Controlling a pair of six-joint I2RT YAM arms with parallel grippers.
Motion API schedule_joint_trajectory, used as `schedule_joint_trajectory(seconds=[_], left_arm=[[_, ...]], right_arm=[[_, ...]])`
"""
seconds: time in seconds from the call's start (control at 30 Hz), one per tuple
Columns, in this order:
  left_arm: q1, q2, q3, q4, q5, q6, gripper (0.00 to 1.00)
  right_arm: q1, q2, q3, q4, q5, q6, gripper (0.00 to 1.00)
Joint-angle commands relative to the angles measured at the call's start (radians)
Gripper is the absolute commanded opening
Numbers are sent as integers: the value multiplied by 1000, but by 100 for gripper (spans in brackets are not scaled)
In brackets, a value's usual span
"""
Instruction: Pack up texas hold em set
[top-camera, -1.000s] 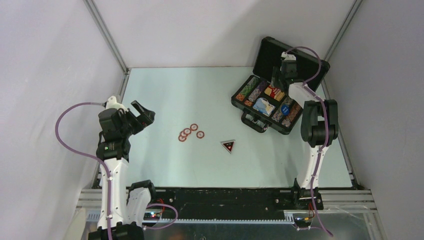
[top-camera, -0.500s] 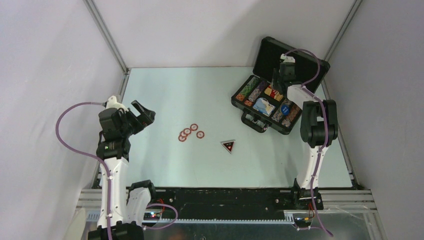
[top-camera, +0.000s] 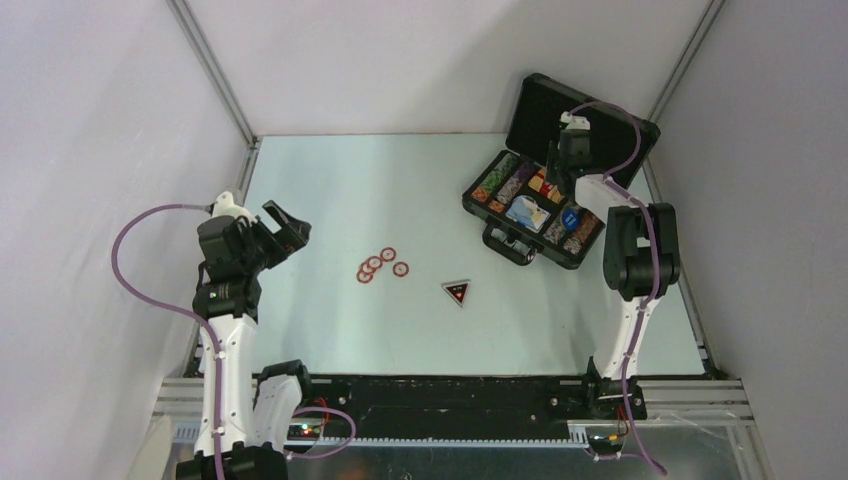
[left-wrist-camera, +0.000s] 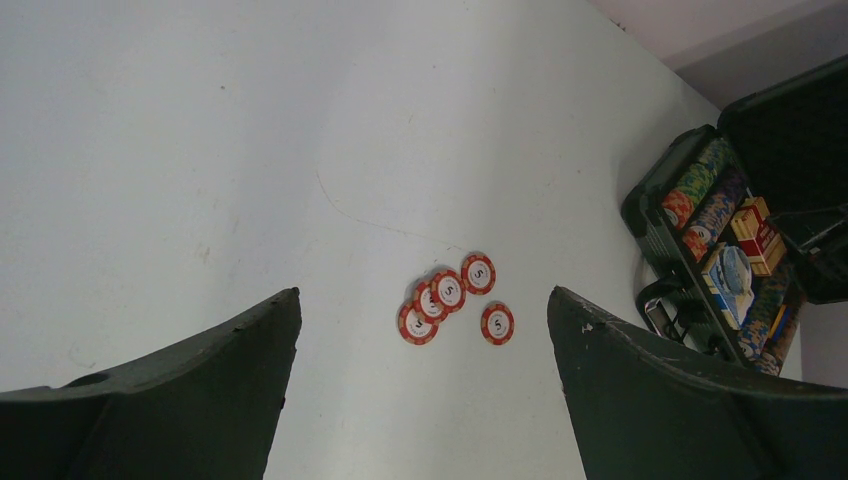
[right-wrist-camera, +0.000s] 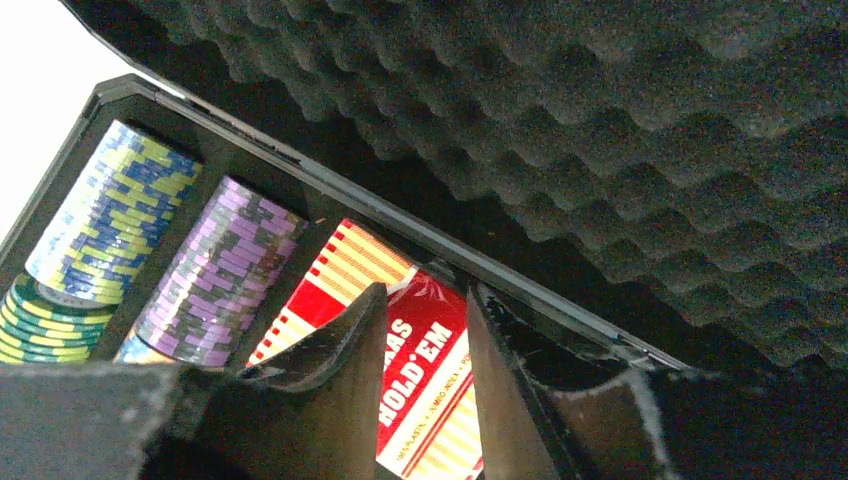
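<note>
The black case stands open at the back right, its foam-lined lid upright. Chip rows fill its slots. My right gripper hangs over the case near the lid. In the right wrist view its fingers stand a narrow gap apart just above the red-white card box, which lies in its slot beside purple and blue-yellow chip rows. Several red-white chips and the black triangular marker lie mid-table. My left gripper is open and empty, left of the chips.
The case handle points toward the table's middle. A pale blue-white pack and a blue round piece sit in the case. White walls close in the left, back and right. The foam lid is close behind my right fingers.
My right gripper has shifted slightly toward the front over the card box. The left arm, chips and marker have not moved.
</note>
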Motion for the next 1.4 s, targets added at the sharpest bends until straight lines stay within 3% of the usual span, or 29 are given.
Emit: schedule_joint_trajectory(seconds=[0.0, 0.5, 0.67, 0.9, 1.37], left_arm=[[3, -4, -7, 26, 27, -7, 97], [3, -6, -8, 27, 29, -7, 97], [3, -7, -10, 30, 31, -7, 97], [3, -9, -11, 30, 31, -6, 97], [4, -6, -10, 30, 33, -7, 97]], right_arm=[[13, -38, -52, -113, -46, -8, 38], [16, -71, -67, -142, -83, -30, 35], [32, -88, -57, -105, -108, -74, 40], [87, -6, 134, -196, -56, -171, 47], [98, 118, 313, -292, 71, -244, 45]])
